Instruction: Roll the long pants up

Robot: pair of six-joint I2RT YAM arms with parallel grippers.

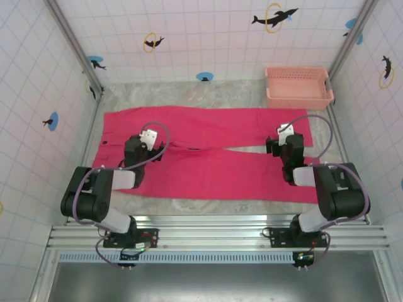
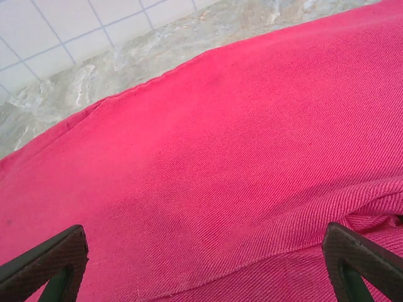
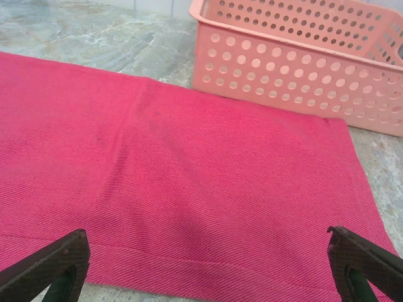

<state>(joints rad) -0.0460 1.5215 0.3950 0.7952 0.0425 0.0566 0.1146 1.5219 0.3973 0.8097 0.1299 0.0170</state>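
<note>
flat, long pants (image 1: 208,148) lengthwise left-right (waist left)

Closed in on three sides by white tiled walls (image 1: 208,31), ruled in a pale grid. Dotted with dolphin stickers (image 1: 274,17), some black inside orange rings, some on blue discs. Framed at the back corners by two slanting metal posts (image 1: 72,41). Below, a bench (image 1: 164,94) with a grey-green marbled top, softly and evenly lit. Edged at the near side by ribbed aluminium rails (image 1: 214,236), then, lower still, a dark grey panel (image 1: 214,283).
</note>
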